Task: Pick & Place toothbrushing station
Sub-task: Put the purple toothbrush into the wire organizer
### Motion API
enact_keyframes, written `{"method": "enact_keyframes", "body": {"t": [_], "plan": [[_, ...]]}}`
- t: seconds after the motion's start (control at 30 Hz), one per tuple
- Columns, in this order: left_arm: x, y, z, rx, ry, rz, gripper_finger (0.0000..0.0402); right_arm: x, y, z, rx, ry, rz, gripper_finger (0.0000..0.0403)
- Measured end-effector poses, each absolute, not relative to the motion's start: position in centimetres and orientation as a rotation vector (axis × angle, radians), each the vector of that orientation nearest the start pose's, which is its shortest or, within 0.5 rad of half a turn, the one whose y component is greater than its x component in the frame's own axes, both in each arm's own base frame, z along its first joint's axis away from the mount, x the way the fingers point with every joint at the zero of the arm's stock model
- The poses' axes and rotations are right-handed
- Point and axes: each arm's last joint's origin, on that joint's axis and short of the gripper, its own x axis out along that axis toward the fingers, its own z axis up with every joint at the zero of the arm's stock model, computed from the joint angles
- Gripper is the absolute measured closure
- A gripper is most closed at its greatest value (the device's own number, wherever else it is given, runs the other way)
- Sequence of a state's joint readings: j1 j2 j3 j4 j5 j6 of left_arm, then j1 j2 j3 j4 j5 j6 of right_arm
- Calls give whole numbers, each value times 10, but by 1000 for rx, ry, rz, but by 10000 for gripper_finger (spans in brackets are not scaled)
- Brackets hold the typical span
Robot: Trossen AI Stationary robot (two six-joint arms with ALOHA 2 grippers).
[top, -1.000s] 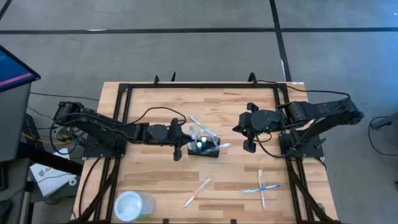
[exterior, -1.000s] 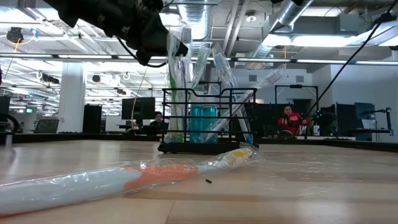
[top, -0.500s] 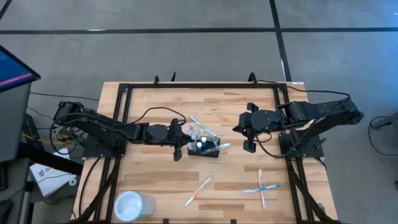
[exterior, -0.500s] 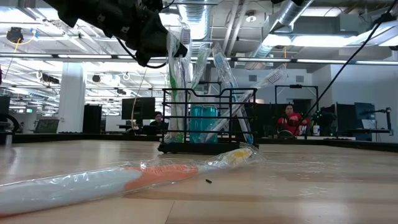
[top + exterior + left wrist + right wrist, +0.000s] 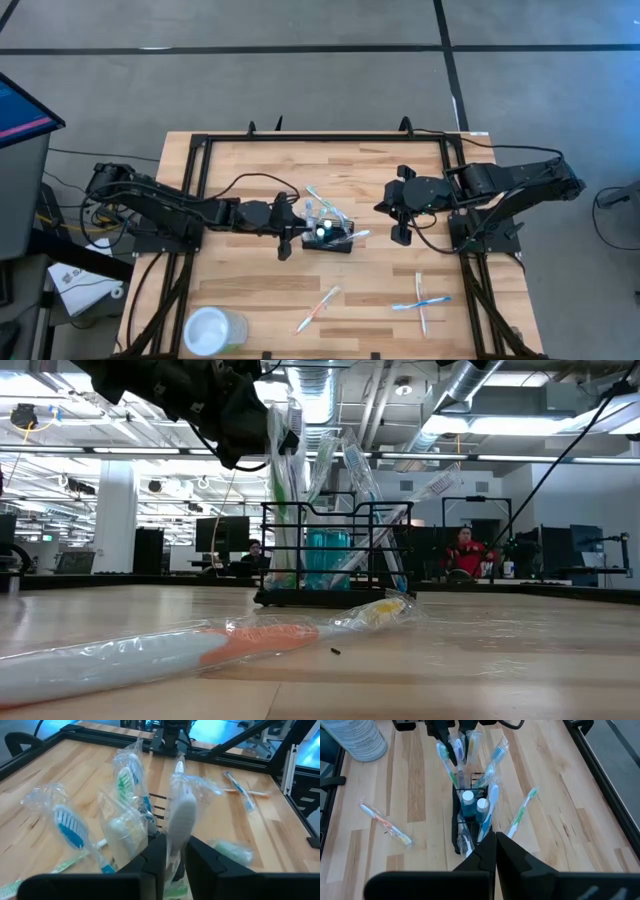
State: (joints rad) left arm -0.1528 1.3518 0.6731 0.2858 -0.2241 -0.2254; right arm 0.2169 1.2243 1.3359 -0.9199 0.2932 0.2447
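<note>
The toothbrushing station (image 5: 330, 240) is a small black wire caddy (image 5: 330, 560) standing on the wooden table, with several wrapped toothbrushes and two blue-and-white tubes (image 5: 470, 805) upright in it. My left gripper (image 5: 176, 855) is at the caddy's left side (image 5: 298, 230). Its fingers stand slightly apart on either side of a white wrapped toothbrush (image 5: 180, 815), which stands in the caddy. My right gripper (image 5: 495, 845) hangs shut above the table to the right of the caddy (image 5: 403, 232) and holds nothing. My left gripper has a finger (image 5: 157, 855) on each side of the white toothbrush's handle (image 5: 177, 837), coming nearly level from the table's left. I cannot tell whether the fingers touch its wrapper. The toothbrush stands upright with its lower end down in the caddy.
A clear cup (image 5: 212, 330) lies at the near left corner. Loose wrapped toothbrushes lie near the front edge (image 5: 318, 308) and at the near right (image 5: 420, 303). One with an orange grip (image 5: 250, 640) lies close to the low camera. A black frame (image 5: 200, 160) rims the table.
</note>
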Motion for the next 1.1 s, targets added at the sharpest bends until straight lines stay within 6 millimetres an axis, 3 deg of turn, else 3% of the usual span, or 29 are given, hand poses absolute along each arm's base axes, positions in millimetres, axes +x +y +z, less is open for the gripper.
{"method": "enact_keyframes", "body": {"t": [0.53, 1.0, 1.1], "plan": [[275, -37, 219, -144, 380, 113, 344, 229, 42, 370, 39, 767, -167, 403], [257, -36, 245, -155, 317, 94, 347, 229, 42, 369, 37, 773, -168, 403], [260, -37, 238, -148, 356, 95, 347, 229, 42, 369, 37, 773, -168, 403]]}}
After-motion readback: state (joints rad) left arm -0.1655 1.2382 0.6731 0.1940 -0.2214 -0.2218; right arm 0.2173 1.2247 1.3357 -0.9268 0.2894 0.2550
